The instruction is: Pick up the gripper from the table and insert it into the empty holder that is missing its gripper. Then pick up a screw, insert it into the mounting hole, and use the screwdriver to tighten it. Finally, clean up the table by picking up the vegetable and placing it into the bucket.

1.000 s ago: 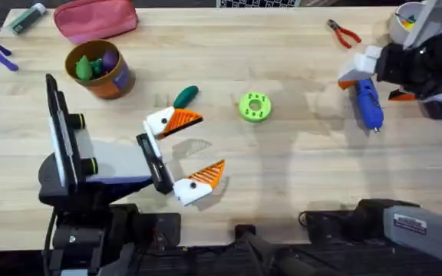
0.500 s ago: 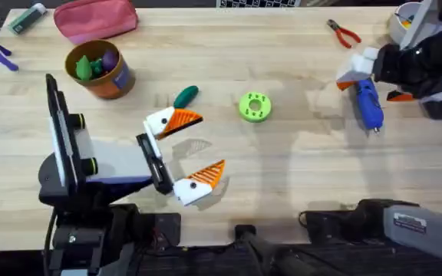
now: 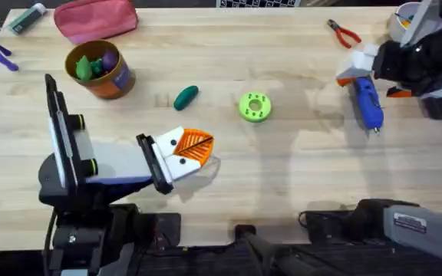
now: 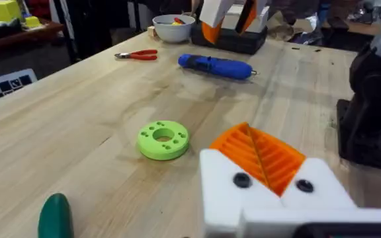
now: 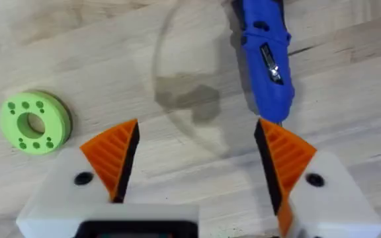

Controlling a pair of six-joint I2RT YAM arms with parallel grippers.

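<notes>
Now, down at the near side of the table (image 3: 282, 184), the left pincer (image 3: 192, 148) is sitting low over the wood with its two orange ribbed pads pressed together, nothing between them, the white mounts behind them each showing a dark screw head in the left wrist view. Just beyond it, the little dark-green vegetable (image 3: 186, 96) is lying on the bare wood, well apart from the bucket (image 3: 100, 69), which is standing toward the far left corner with green and purple toys already inside it. Off to the right of the vegetable, the round green disc (image 3: 255, 106) with holes is resting flat, near the middle of the table. Over on the far right, the right pincer (image 3: 373, 80) is hanging above the blue screwdriver (image 3: 367, 103) with its orange pads (image 5: 116, 155) spread wide apart, and the right wrist view is showing the screwdriver's body lying on the table just past the gap between them, untouched. The screwdriver's thin metal bit is pointing toward the near edge. Behind it, the red-handled pliers (image 3: 344, 33) are lying by the far edge, and a white bowl (image 4: 174, 27) is standing close to them. At the far left, a pink pouch (image 3: 96, 18) is sitting behind the bucket.
</notes>
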